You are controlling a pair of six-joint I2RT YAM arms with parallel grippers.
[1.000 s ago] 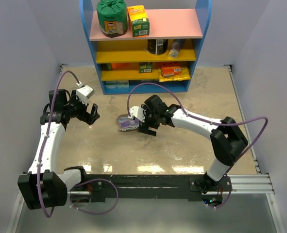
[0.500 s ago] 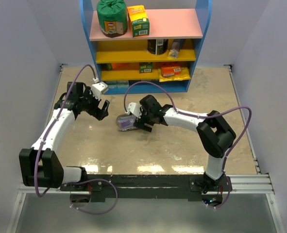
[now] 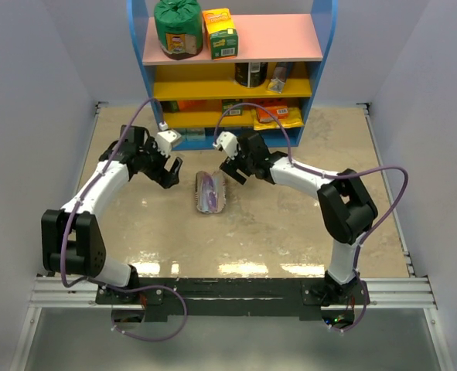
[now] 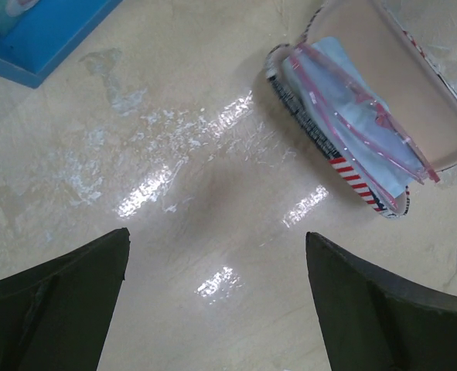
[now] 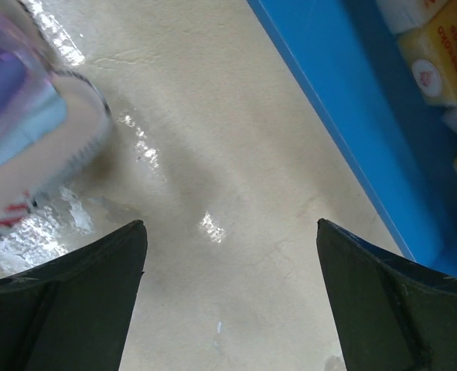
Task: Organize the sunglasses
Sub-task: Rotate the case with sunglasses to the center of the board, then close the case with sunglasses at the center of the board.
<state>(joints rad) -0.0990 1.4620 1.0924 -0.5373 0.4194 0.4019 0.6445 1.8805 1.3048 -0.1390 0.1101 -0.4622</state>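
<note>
A lab test pen mocked up as a shop: plain walls (image 3: 35, 116) enclose a bright shelf (image 3: 282, 39) of packaged groceries (image 3: 220, 33).

Left claw (image 4: 217, 233): spread wide above the surface, nothing between its two dark fingers (image 4: 50, 309), which touch nothing.
Surface (image 4: 174, 77): glossy beige, streaked with bright patches of glare beneath the claw.
Pouch (image 4: 383, 42): lies open on the surface well beyond the fingertips, its pale lining exposed; red-and-white stripes and dark print run along the nearer rim.
Cloth (image 4: 321, 100): light blue, spread inside the open pouch.
Sunglasses (image 4: 371, 124): pink-tinted with a thin frame, resting on the cloth inside the pouch and lying lengthwise along it.
Shelf base (image 4: 42, 35): a blue edge standing on the surface, well apart from the pouch.
</note>
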